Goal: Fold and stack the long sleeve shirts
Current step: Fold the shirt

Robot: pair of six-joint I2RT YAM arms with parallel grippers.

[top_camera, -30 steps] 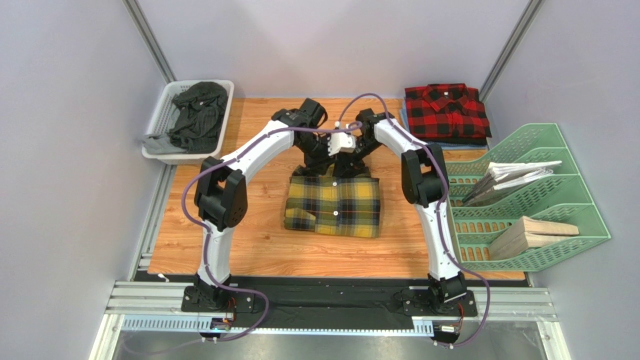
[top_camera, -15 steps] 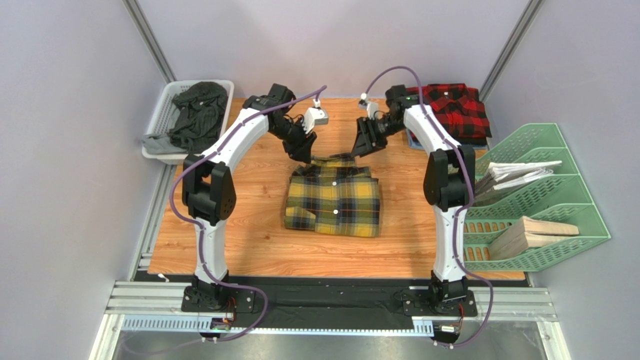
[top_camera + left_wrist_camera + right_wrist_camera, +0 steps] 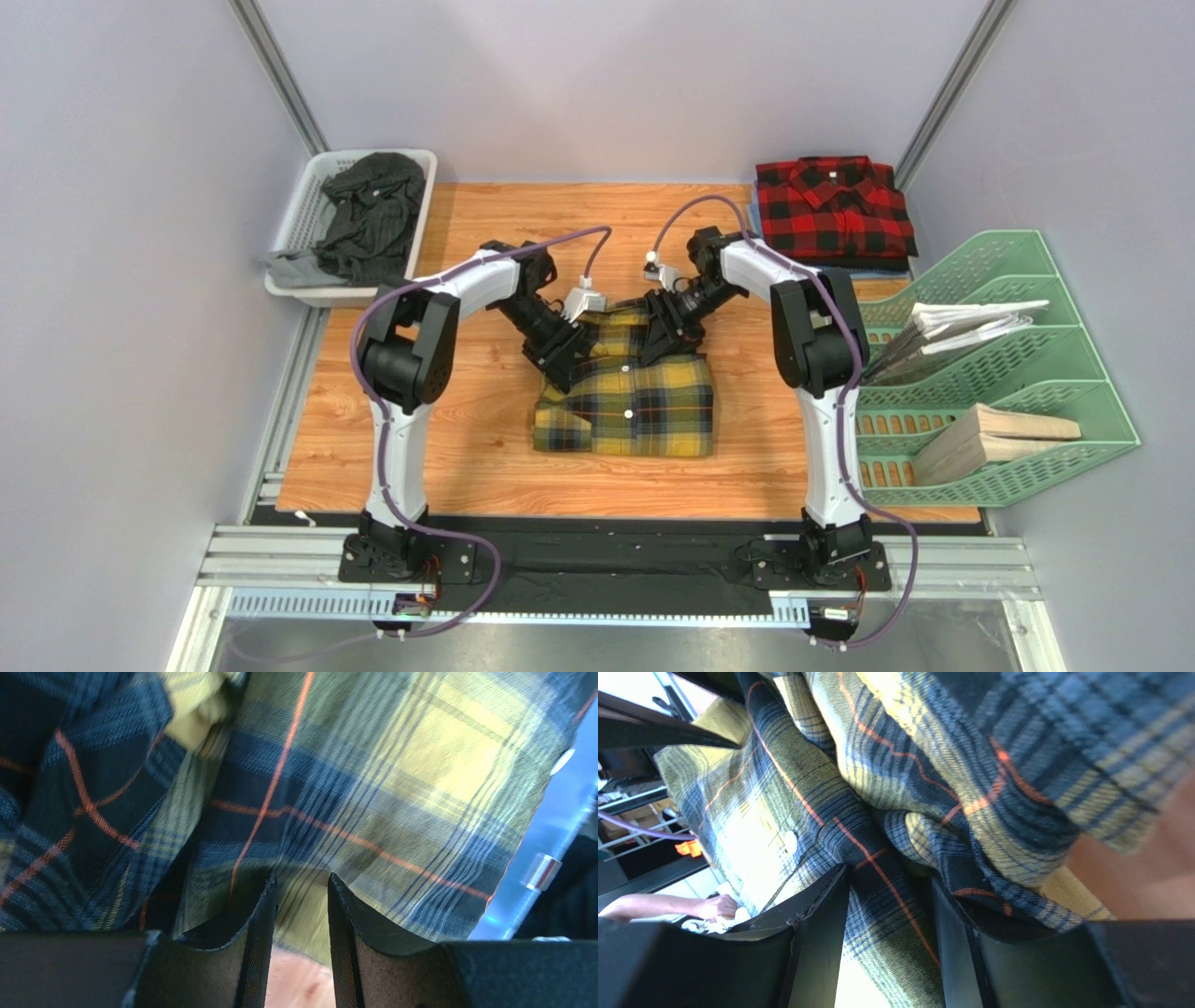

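Note:
The yellow plaid long sleeve shirt [image 3: 624,399] lies folded mid-table, collar end at the far side. My left gripper [image 3: 564,347] is at its far left corner and my right gripper [image 3: 659,329] at its far right part near the collar. In the left wrist view the shirt's edge [image 3: 393,791] runs into the narrow gap of my left gripper [image 3: 302,876], wood showing below. In the right wrist view the plaid cloth [image 3: 934,756] fills the gap of my right gripper [image 3: 889,875]. The red plaid shirt [image 3: 835,207] sits folded at the back right.
A white basket [image 3: 302,210] with dark grey clothing stands at the back left. A green file rack [image 3: 1010,273] holding papers and a wooden block [image 3: 996,437] lines the right edge. Bare wood surrounds the yellow shirt.
The left arm came down and the right arm moved across from the table's far side onto the yellow shirt's far edge, and their jaws narrowed on the cloth. The shirt has slid slightly toward the near edge.

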